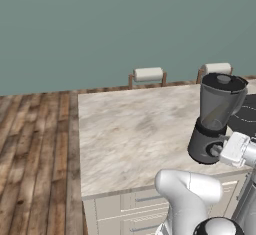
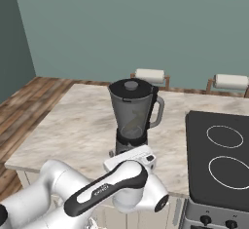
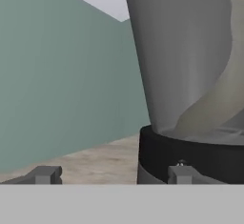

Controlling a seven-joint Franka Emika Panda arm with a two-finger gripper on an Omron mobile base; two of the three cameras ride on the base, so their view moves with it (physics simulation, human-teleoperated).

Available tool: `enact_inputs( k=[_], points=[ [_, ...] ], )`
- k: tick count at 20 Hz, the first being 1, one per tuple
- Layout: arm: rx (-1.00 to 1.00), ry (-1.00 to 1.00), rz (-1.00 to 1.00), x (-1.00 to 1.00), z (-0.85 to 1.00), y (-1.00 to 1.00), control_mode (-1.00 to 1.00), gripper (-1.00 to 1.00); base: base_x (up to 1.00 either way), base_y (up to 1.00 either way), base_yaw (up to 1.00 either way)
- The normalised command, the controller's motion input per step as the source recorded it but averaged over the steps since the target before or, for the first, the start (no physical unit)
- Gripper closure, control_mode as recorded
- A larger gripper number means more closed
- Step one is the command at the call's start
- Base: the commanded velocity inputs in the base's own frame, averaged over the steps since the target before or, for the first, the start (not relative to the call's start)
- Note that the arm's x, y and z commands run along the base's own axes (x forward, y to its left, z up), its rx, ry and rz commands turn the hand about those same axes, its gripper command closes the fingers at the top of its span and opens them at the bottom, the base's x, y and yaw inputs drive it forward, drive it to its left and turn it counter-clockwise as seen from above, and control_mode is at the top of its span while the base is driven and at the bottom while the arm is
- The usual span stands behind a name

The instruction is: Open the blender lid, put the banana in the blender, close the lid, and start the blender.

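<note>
The blender [image 1: 214,119] [image 2: 132,116] stands on the marble counter [image 1: 130,134], near its front edge. The black blender lid [image 1: 223,81] [image 2: 130,85] sits on the jar's mouth. Through the smoky jar, a pale yellowish curved shape, the banana [image 1: 216,113] [image 3: 209,104], leans inside. My gripper [image 1: 216,150] [image 3: 114,175] is low, right in front of the blender's dark base [image 3: 190,154]. It is open, with its fingertips [image 3: 45,174] far apart and nothing held. The right tip is close against the base. In the right base view my hand [image 2: 131,159] covers the lower base.
Two white paper-towel rolls [image 1: 148,74] [image 1: 218,69] stand along the counter's back edge. A black cooktop [image 2: 219,155] lies right of the blender. Bare marble stretches to the blender's left, and wood floor [image 1: 35,149] lies beyond the counter's left edge.
</note>
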Motion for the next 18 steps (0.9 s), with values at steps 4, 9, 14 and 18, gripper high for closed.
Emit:
enact_inputs(
  k=[4,9,14,18],
  points=[
    [0.00,0.00,0.00,0.16,0.08,0.24,-1.00,-1.00,0.00,0.00,0.00],
    [0.00,0.00,0.00,0.15,0.07,0.27,-1.00,-1.00,0.00,0.00,0.00],
    [0.00,0.00,0.00,0.17,0.00,0.12,-1.00,-1.00,0.00,0.00,0.00],
    [0.00,0.00,0.00,0.00,0.07,0.00,-1.00,-1.00,0.00,0.00,0.00]
  ],
)
